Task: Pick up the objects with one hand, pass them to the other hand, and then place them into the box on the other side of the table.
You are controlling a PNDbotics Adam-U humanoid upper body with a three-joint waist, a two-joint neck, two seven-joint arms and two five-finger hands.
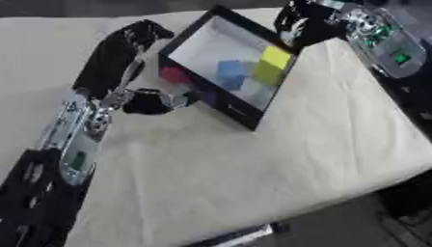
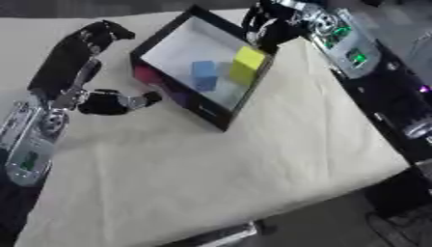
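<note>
A black box [image 1: 253,118] with a white floor stands askew at the back middle of the table. Inside it a blue block [image 1: 229,72] stands next to a taller yellow block [image 1: 273,63]. My left hand [image 1: 118,53] is held open above the cloth just left of the box, its fingers stretched toward the far edge and its thumb [image 1: 160,101] pointing at the box's outer wall. It holds nothing. My right hand [image 2: 263,24] hangs over the box's far right corner with relaxed fingers and nothing in it.
Red [image 2: 147,75] and purple [image 2: 179,97] patches show on the box's left outer wall; I cannot tell what they are. A beige cloth [image 1: 253,169] covers the table. A dark flat thing [image 1: 240,236] lies below the table's front edge.
</note>
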